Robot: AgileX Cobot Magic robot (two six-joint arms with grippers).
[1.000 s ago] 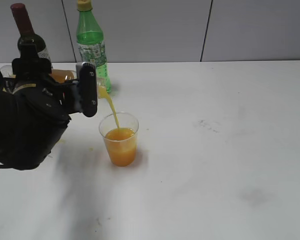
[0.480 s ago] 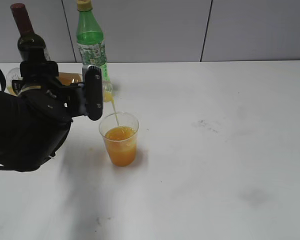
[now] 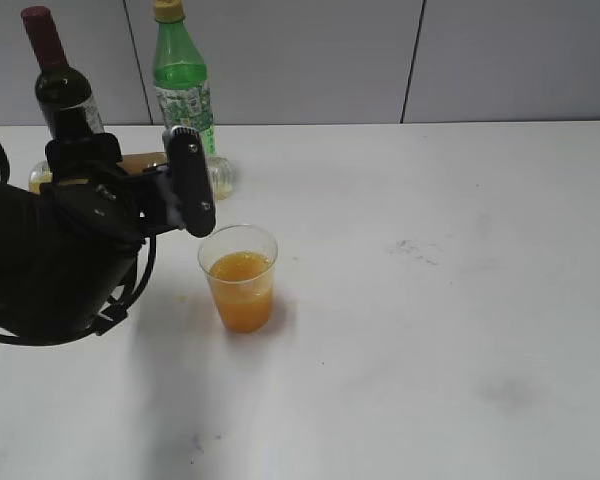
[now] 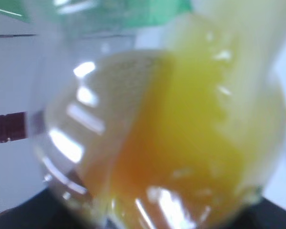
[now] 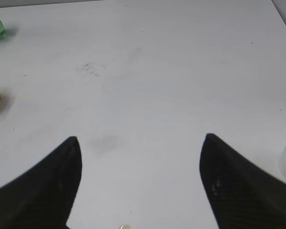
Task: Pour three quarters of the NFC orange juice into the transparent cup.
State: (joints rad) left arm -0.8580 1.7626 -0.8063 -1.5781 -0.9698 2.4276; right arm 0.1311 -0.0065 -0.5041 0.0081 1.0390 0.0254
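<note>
The NFC orange juice [image 3: 150, 163] is gripped near-level by the closed left pincer [image 3: 185, 185] beside the part-filled transparent cup [image 3: 240, 278], presumably to halt pouring; the right pincer [image 5: 140, 181] is held wide open and empty.

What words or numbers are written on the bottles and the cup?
None can be read.
Green bottle: white label with small print, too small to read.
Wine bottle: pale label edge shows, no letters legible.
NFC orange juice: blurred in the left wrist view, mostly hidden by the arm in the exterior view; no letters show.
Transparent cup: no print visible.
</note>
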